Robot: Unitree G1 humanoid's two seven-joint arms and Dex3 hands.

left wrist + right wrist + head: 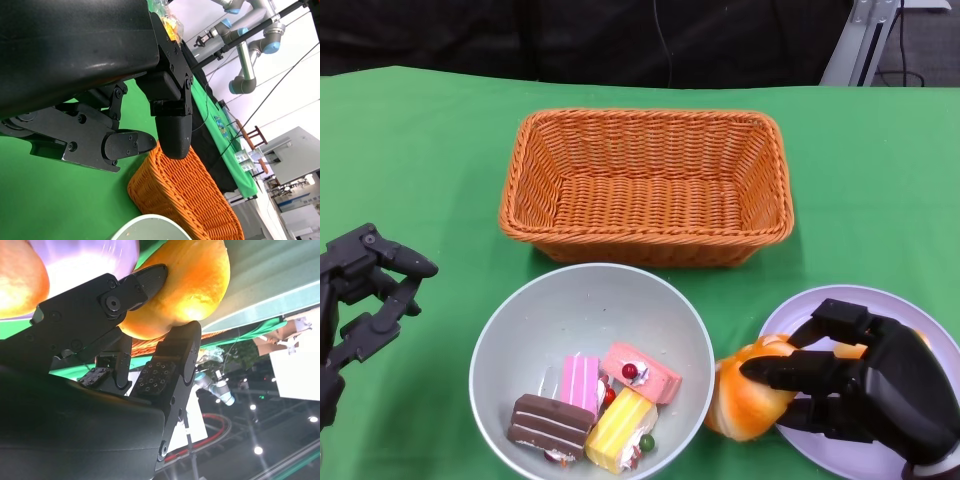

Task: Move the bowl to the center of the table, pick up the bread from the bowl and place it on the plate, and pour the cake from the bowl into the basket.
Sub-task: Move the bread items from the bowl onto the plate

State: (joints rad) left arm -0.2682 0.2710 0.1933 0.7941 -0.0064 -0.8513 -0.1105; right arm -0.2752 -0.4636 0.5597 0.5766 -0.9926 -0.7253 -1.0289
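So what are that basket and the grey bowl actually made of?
The basket looks like woven wicker or a plastic imitation of it: orange-brown strands in a visible weave with a braided rim. The bowl looks like smooth matte plastic or coated metal, plain grey without glare; the pictures can't settle which.

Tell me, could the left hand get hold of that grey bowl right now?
Probably yes, once it opens. The left hand is empty with its fingers closed, just beside the bowl, and only bare green cloth lies between them. The right hand, holding the bread, is on the bowl's far side.
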